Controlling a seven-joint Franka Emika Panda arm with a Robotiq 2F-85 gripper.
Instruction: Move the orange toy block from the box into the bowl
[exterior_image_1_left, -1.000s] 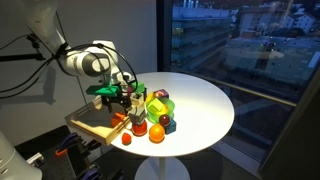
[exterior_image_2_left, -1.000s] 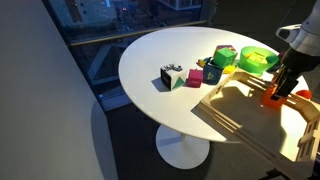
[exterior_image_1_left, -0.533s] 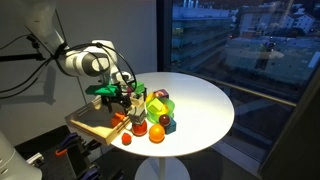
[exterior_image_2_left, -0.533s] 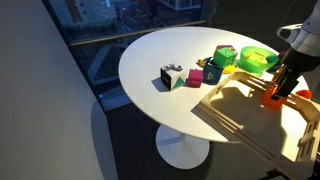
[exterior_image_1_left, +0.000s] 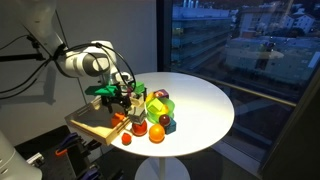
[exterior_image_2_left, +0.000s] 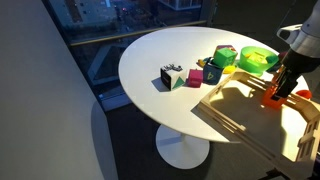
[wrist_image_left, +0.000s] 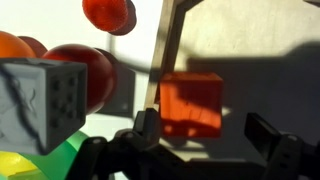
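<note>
Inspection from the remote station: the gripper (exterior_image_2_left: 283, 88) is low over the far right part of the box (exterior_image_2_left: 240, 115), which sits at the right edge of the white round table (exterior_image_2_left: 160, 45) in an exterior view. The orange toy block (exterior_image_2_left: 272, 97) rests on the box floor, directly beneath the gripper. In the wrist view the gripper (wrist_image_left: 205, 130) stands wide, with its two dark fingers (wrist_image_left: 147, 128) straddling the orange toy block (wrist_image_left: 190, 103). The left finger is just beside the block's edge and the right finger stands clear of it. I see no clamping contact. The box wall (wrist_image_left: 165, 45) runs as a pale wooden strip immediately left of the block. Beyond that wall lie a red round toy (wrist_image_left: 108, 12) and a grey patterned cube (wrist_image_left: 40, 100). In an exterior view the gripper (exterior_image_1_left: 122, 108) hangs over the box (exterior_image_1_left: 92, 125), beside the cluster of coloured toys (exterior_image_1_left: 158, 108).
</note>
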